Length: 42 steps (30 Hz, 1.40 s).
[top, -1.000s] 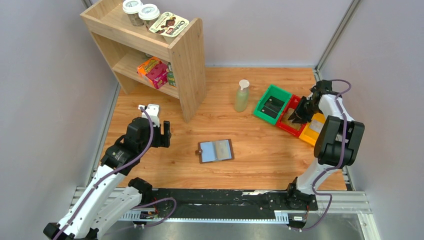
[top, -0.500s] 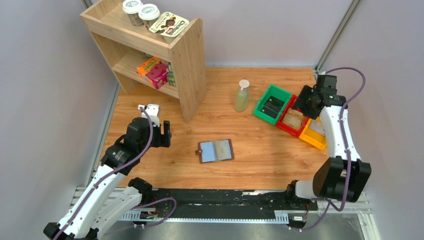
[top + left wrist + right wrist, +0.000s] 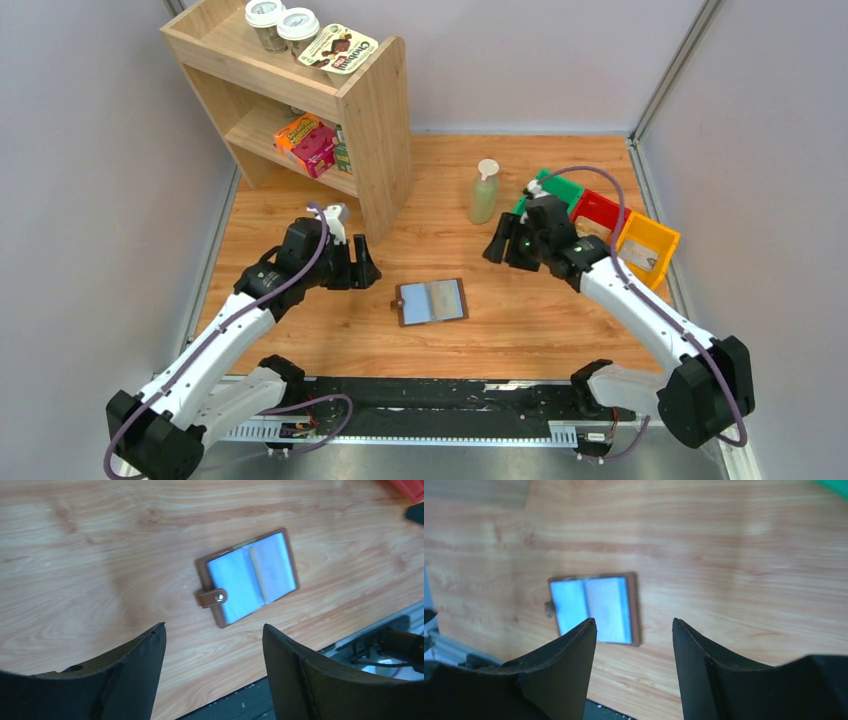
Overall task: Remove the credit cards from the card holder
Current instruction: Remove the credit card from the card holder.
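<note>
The card holder (image 3: pixel 431 301) is a brown leather wallet lying open and flat on the wooden table, grey-blue panels up, snap tab on its left side. It also shows in the left wrist view (image 3: pixel 248 577) and the right wrist view (image 3: pixel 594 609). No credit card shows clearly; a thin tan strip runs along the wallet's middle fold. My left gripper (image 3: pixel 355 268) is open and empty, above the table left of the wallet (image 3: pixel 212 626). My right gripper (image 3: pixel 505 245) is open and empty, above the table to the wallet's upper right (image 3: pixel 633 620).
Green (image 3: pixel 560 188), red (image 3: pixel 600 210) and yellow (image 3: pixel 648 245) bins stand in a row at the right, behind my right arm. A pale bottle (image 3: pixel 484 192) stands near the right gripper. A wooden shelf (image 3: pixel 375 130) with boxes and cups stands at the back left.
My right arm has swung from over the bins leftward and down towards the wallet. My left gripper has moved right, closer to the wallet. The wallet has not moved.
</note>
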### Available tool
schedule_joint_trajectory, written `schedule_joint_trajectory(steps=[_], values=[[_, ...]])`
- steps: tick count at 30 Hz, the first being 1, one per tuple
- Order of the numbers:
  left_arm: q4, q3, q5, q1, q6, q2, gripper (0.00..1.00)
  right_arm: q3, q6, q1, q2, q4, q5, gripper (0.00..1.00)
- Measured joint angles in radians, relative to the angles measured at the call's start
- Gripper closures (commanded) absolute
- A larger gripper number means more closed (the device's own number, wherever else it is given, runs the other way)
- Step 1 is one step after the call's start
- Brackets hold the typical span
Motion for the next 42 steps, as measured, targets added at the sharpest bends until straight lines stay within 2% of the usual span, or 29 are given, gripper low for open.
schedule_joint_trajectory(steps=[6, 11, 18, 21, 42], values=[[0.094, 0.000, 0.074, -0.058, -0.091, 0.082, 0.27, -0.041, 0.090, 0.214, 0.118, 0.159, -0.012, 0.44], [0.158, -0.001, 0.088, -0.103, -0.136, 0.172, 0.30, -0.043, 0.129, 0.297, 0.252, 0.256, -0.017, 0.44], [0.241, -0.032, 0.104, -0.138, -0.181, 0.322, 0.33, -0.046, 0.151, 0.324, 0.360, 0.314, -0.039, 0.44], [0.267, -0.049, 0.110, -0.141, -0.188, 0.370, 0.38, -0.046, 0.153, 0.329, 0.399, 0.320, -0.047, 0.43], [0.399, -0.164, 0.158, -0.143, -0.285, 0.527, 0.64, -0.053, 0.153, 0.344, 0.451, 0.340, -0.095, 0.43]])
